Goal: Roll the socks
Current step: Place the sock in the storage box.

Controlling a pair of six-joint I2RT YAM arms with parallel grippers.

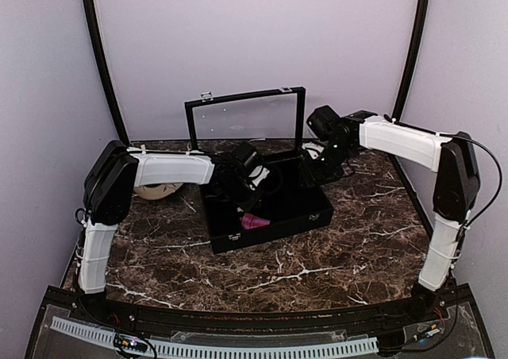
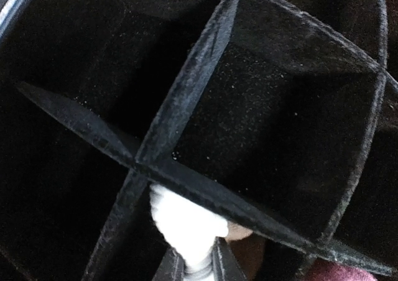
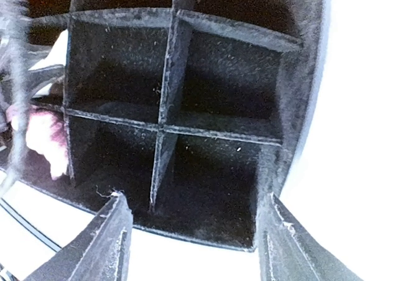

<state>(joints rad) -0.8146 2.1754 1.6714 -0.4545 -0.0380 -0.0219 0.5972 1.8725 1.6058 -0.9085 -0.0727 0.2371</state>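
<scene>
Marble table (image 1: 333,256) carries the open black case (image 1: 274,216), with both arms reaching into it. I read the left gripper (image 2: 198,263) as pinched on the cream sock (image 2: 183,222), low beside a divider (image 2: 186,88). The pink sock (image 1: 254,221) lies loose near the case's front wall. The right gripper (image 3: 194,201) stands spread, with nothing between its fingers. Risk noted: the cream sock, apparently held by one edge only, may snag on the divider and slip free on lifting.

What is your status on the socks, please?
Left gripper shut on cream sock. Right gripper open over black case. Pink sock inside case. No obstruction seen.
</scene>
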